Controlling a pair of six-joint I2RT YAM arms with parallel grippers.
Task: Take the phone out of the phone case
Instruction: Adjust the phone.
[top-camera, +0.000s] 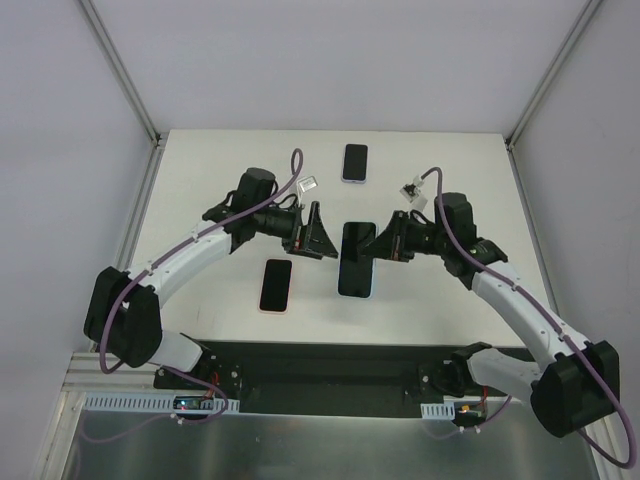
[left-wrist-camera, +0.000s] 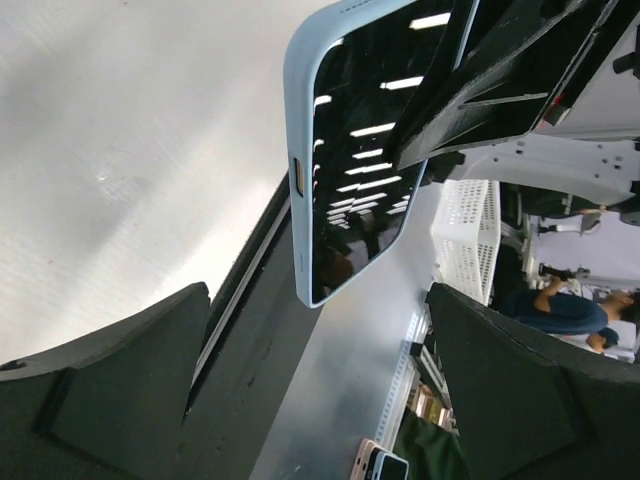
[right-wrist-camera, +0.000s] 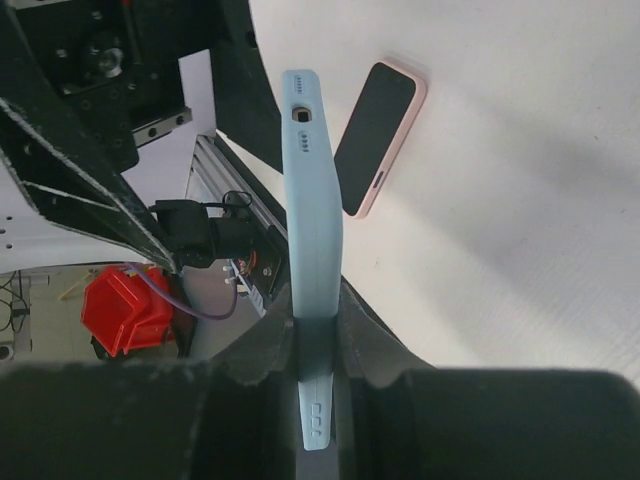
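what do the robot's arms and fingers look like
The left arm and right arm have white links joined by bulky black joints. A purple cable runs along each, looping free near the wrist. The fingers are matte black, broad and wedge-shaped. A white connector sits by the right wrist.

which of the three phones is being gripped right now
The blue-cased phone in the middle, pinched between the right fingers. The pink-cased phone and the far phone lie untouched on the table.
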